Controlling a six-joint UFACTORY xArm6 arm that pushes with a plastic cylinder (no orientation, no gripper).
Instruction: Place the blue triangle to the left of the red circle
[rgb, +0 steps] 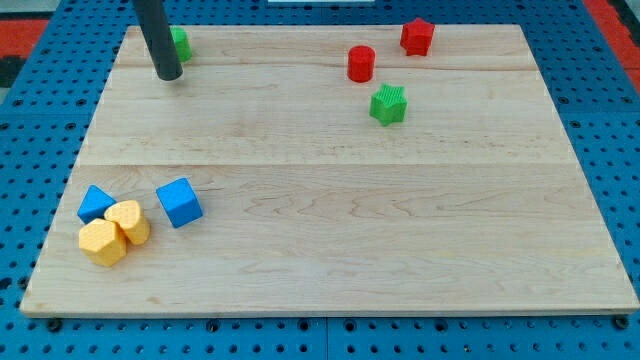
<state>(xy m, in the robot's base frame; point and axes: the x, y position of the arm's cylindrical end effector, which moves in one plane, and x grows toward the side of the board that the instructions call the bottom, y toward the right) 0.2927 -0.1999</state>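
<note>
Resting at the board's (330, 290) top-left corner, my tip (169, 76) is a bare rod with no jaws, holding nothing. It half-hides a green block (180, 43) (shape unclear). Both blue blocks (96, 203) (179, 202) lie well apart at lower left; which is the triangle, I cannot tell. Red circle (361, 63) sits top centre. No writing shows.

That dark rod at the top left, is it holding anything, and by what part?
Nothing is held. My tip has no grasping part; it stands beside a green block, far from the blue triangle.
</note>
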